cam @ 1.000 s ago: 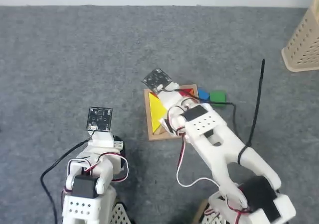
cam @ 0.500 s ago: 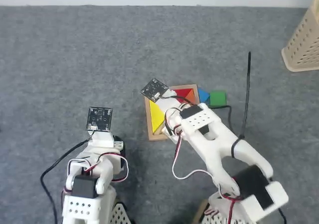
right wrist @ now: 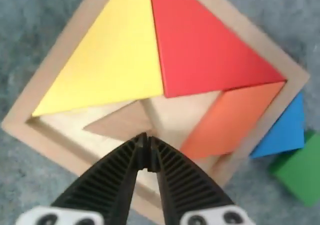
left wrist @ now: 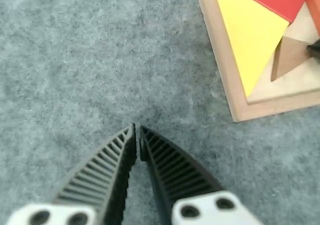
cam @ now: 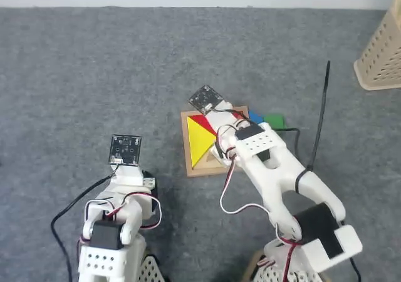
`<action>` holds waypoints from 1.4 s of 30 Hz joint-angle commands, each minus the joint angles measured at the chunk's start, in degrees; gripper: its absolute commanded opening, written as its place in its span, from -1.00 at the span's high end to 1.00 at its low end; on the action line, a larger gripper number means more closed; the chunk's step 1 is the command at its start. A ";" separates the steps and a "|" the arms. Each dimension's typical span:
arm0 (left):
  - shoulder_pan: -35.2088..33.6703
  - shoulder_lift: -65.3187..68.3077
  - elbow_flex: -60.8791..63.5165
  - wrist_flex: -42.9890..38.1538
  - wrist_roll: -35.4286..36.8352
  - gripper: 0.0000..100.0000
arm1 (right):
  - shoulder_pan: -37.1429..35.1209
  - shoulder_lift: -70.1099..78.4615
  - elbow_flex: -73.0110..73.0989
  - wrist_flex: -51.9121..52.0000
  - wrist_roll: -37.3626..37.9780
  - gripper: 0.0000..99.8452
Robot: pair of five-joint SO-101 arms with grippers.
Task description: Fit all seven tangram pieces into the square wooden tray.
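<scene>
No text or numbers appear legible anywhere.

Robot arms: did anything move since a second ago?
The right arm pulled back a little, then pushed forward again over the wooden tray. I can't see anything grabbed or dropped. The left arm, the yellow triangle, the blue piece and the green piece stayed put.

Left arm (cam: 116, 222) — folded back, well apart from the tray (cam: 185, 147); jaws pressed together, low over the surface.
Right arm (cam: 276, 169) — stretched over the tray; jaws closed, tips pointing down into it.
</scene>
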 commanded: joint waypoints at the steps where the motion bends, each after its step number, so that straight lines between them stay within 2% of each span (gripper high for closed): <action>1: -0.09 -0.88 -0.48 0.26 -0.26 0.97 | 0.75 -0.13 -3.34 -2.33 0.35 0.99; 13: -0.09 -0.88 -0.48 0.26 -0.26 0.97 | 0.22 -1.63 -3.69 -3.91 -6.68 0.99; 18: -0.09 -0.88 -0.48 0.26 -0.26 0.97 | -3.21 -4.97 -2.29 -3.03 -8.70 0.99; 24: -0.09 -0.88 -0.48 0.26 -0.26 0.97 | -6.11 -2.68 -1.67 -3.21 -4.84 0.99; 31: -0.09 -0.88 -0.48 0.26 -0.26 0.97 | -5.76 5.49 -4.57 -2.51 -1.67 0.99; 42: -0.09 -0.88 -0.48 0.26 -0.26 0.97 | -6.11 6.20 -6.77 6.90 7.12 0.99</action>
